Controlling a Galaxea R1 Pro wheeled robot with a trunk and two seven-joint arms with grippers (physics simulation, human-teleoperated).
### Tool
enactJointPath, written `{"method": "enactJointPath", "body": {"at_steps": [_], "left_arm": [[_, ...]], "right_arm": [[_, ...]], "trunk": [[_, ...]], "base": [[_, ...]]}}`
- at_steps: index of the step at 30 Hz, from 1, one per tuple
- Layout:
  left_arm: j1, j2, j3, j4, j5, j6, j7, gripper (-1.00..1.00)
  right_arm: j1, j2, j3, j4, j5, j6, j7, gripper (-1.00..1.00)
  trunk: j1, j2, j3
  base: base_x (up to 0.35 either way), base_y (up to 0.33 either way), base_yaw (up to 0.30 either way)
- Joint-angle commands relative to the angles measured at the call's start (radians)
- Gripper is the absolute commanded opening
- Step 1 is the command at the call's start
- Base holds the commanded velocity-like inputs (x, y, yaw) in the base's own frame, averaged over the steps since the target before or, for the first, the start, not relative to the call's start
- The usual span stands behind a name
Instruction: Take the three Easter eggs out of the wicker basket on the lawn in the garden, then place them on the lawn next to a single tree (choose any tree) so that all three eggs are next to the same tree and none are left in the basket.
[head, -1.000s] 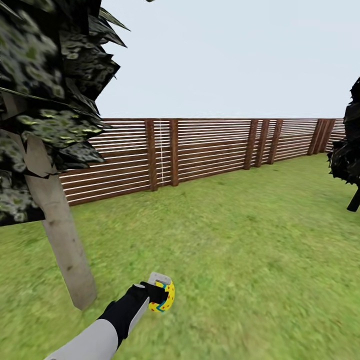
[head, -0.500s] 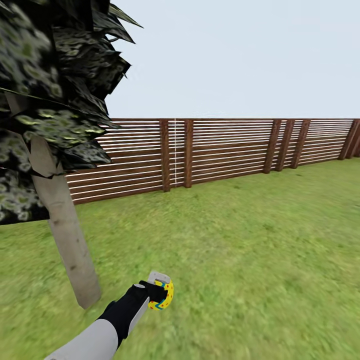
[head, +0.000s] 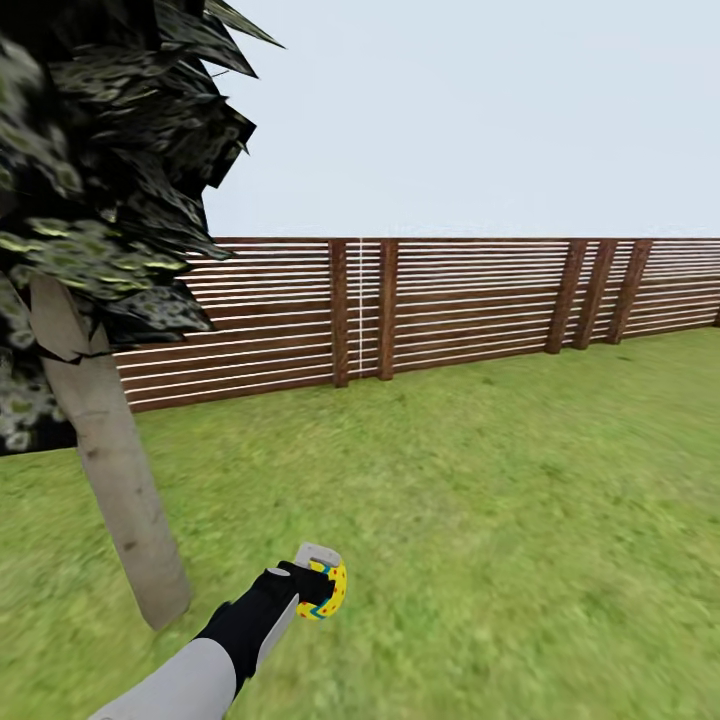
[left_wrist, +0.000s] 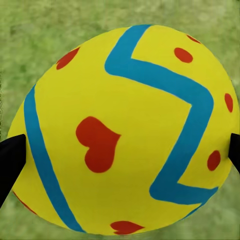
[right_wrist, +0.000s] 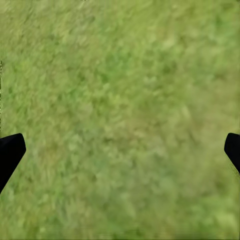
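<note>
Easter egg pinched in left gripper above lawn, near tree; right gripper spread, empty; released from this height, egg likely rolls away from trunk.

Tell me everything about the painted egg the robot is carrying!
The Easter egg is bright yellow and smooth, painted with a blue zigzag band, another blue stripe, red dots and red heart-like petals. The left gripper holds it, with a dark finger pressed on each side of it. It hangs in the air above the lawn, not touching the grass. In the head view it sits low, a little to the right of the pale tree trunk.
</note>
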Motion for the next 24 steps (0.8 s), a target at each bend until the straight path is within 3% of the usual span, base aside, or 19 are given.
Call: {"method": "enactJointPath", "body": {"at_steps": [1, 24], "left_arm": [[-0.001, 0.0, -0.004, -0.001, -0.001, 0.005, 0.002, -1.0], [-0.001, 0.0, -0.004, -0.001, -0.002, -0.008, 0.002, -1.0]], "right_arm": [[0.0, 0.0, -0.001, -0.001, -0.009, 0.008, 0.001, 1.0], [0.0, 0.0, 0.003, -0.001, -0.008, 0.008, 0.002, 1.0]], "trunk": [[0.001, -0.001, 0.0], [0.001, -0.001, 0.017]], "base": [[0.228, -0.248, 0.239], [0.228, -0.246, 0.261]]}}
